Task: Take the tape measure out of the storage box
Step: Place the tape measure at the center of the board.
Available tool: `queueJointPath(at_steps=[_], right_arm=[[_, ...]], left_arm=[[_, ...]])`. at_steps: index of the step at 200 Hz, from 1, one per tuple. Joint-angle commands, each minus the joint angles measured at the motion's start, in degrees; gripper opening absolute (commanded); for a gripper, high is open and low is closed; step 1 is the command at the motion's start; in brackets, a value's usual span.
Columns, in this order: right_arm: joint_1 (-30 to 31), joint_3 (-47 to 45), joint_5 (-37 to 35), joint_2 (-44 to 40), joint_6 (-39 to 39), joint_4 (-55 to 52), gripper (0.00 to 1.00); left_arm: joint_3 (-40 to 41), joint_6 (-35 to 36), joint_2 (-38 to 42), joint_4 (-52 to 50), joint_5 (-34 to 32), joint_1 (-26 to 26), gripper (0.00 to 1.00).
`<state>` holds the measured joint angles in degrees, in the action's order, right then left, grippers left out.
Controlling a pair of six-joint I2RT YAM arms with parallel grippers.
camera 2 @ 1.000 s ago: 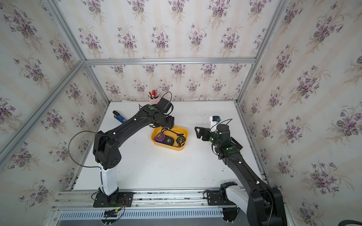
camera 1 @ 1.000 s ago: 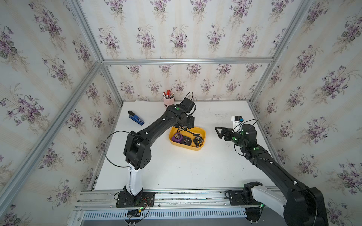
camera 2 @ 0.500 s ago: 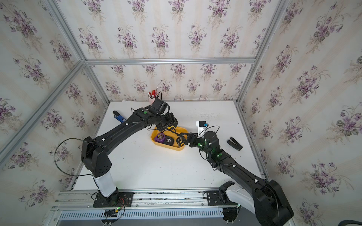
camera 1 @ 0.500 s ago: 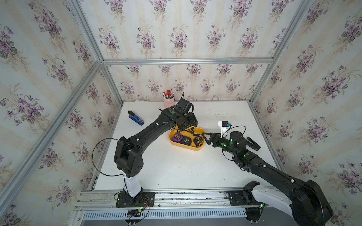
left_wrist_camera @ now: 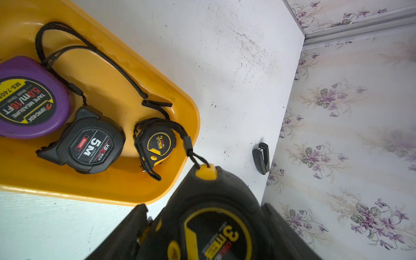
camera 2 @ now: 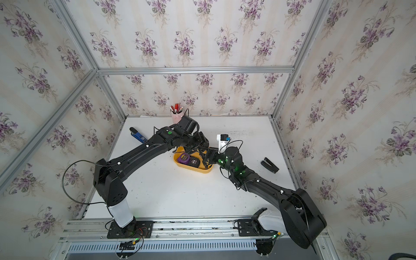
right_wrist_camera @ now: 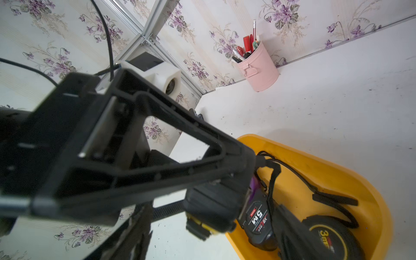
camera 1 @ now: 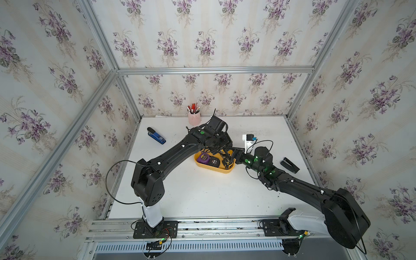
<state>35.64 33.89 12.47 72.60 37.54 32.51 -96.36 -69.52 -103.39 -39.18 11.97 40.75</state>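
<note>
Tape measure (left_wrist_camera: 213, 229), the black-and-yellow one, hangs just outside the storage box (left_wrist_camera: 112, 191) corner, pinched in the left gripper (left_wrist_camera: 203, 206). But look, its strap (left_wrist_camera: 188, 144) hangs free above the box and only seems to loop round the smaller tape measure (left_wrist_camera: 157, 141) lying there. Pull away and that one should stay put, and so should the box. Right gripper (right_wrist_camera: 211, 216) hovers over the box, jaws spread; the two could knock.

The storage box (camera 1: 213, 169) lies below the left hand (camera 1: 220, 150), three tape measures (left_wrist_camera: 90, 144) in it. The right hand (camera 1: 228, 157) is over its right end; the pen cup (camera 1: 194, 118) stands behind both hands.
</note>
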Motion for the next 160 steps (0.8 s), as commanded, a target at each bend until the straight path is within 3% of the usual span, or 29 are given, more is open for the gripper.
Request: queueJointPath(at_steps=[1,32,77,94,107,128,160], right_arm=[[0.1,0.6,-1.6,0.9,0.3,3.2,0.86],[0.4,1.6,-2.5,2.7,0.5,3.5,0.79],[0.6,2.9,-3.3,3.9,0.5,2.1,0.40],[0.9,3.1,-3.8,3.7,0.4,1.0,0.29],[1.2,3.1,-4.8,3.0,0.1,0.2,0.25],[1.2,2.5,-6.0,1.7,-0.4,-0.9,0.21],[1.2,1.6,-7.1,-2.1,-1.3,-4.7,0.19]], left_arm=[[0.2,-1.0,0.7,2.3,-0.4,0.6,0.33],[1.2,-1.5,0.9,3.2,-0.5,1.6,0.34],[1.9,-1.4,1.3,5.0,-0.4,2.2,0.39],[1.9,-0.5,1.8,5.5,-1.1,2.2,0.53],[2.1,0.3,2.4,6.3,-1.5,2.1,0.70],[2.3,1.0,2.8,6.4,-1.2,2.0,0.87],[3.8,3.2,4.3,6.9,-0.7,1.2,0.96]])
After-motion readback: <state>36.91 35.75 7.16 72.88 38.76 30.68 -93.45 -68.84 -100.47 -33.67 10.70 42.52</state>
